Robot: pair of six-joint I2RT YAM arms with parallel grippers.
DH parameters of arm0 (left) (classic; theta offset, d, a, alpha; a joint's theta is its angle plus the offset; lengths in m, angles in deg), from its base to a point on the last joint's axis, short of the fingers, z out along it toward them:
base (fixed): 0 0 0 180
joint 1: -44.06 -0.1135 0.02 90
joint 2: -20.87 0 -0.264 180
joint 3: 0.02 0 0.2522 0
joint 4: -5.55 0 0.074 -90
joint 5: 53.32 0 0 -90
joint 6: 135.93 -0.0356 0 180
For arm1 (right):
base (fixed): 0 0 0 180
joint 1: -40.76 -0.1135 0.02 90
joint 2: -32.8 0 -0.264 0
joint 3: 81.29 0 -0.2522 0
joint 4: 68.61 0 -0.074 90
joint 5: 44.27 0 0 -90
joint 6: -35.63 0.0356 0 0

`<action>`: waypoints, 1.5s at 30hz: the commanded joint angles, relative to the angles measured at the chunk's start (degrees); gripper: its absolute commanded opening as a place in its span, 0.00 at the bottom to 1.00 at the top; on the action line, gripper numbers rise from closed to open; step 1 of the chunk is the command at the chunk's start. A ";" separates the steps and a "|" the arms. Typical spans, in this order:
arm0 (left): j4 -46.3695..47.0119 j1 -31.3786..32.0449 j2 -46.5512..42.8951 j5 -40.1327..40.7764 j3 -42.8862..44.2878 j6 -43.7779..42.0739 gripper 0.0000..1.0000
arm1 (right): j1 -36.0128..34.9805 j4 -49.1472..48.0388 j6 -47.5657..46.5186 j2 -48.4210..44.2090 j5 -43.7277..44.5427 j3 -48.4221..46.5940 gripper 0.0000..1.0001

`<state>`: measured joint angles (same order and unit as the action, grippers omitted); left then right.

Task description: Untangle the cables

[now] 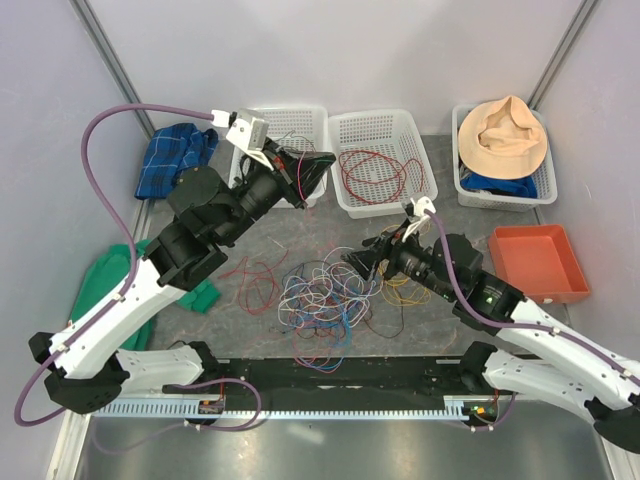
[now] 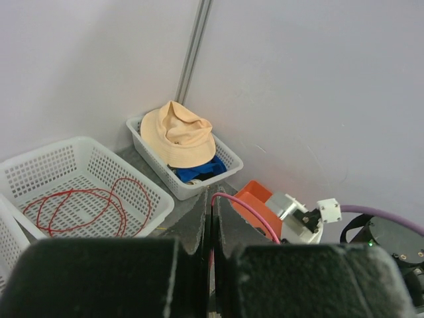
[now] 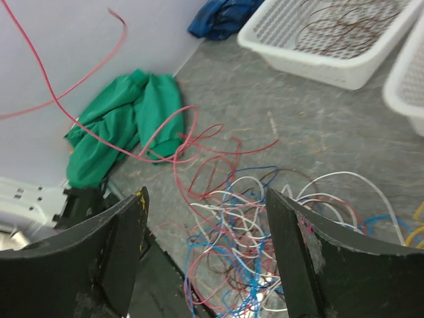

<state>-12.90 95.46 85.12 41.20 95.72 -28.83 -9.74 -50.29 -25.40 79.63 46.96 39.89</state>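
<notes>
A: What was held?
B: A red cable (image 2: 252, 213) was clamped in the left gripper (image 2: 212, 202); the right gripper (image 3: 205, 202) was spread apart.
A: And the cables (image 3: 245, 218)?
B: They were heaped just below the right gripper, on a scuffed grey table (image 3: 278, 112) enclosed by pale walls (image 3: 66, 40).

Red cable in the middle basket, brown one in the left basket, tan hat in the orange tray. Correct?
No: the tan hat sits in the right white basket, not the orange tray, as the top external view shows. The red cable and brown cable are as you said.
</notes>
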 commanded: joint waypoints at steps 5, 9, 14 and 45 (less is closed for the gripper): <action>-0.50 -0.16 -0.26 1.02 2.84 -0.32 0.02 | -0.30 -9.56 1.35 4.32 -8.26 1.99 0.78; -0.50 -0.16 -0.53 0.85 2.93 -0.32 0.02 | -0.39 -12.46 1.35 7.65 -9.32 2.69 0.73; -0.67 -0.16 -0.79 0.93 2.84 -0.32 0.02 | -0.56 -16.33 1.62 11.79 -10.29 2.69 0.59; -9.82 -3.23 -25.57 28.62 -37.50 14.19 0.02 | -0.56 16.97 -17.81 -1.65 39.03 -42.13 0.00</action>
<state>-23.41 93.12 62.56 66.97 58.23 -18.34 -10.13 -35.16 -41.02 78.05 85.24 0.57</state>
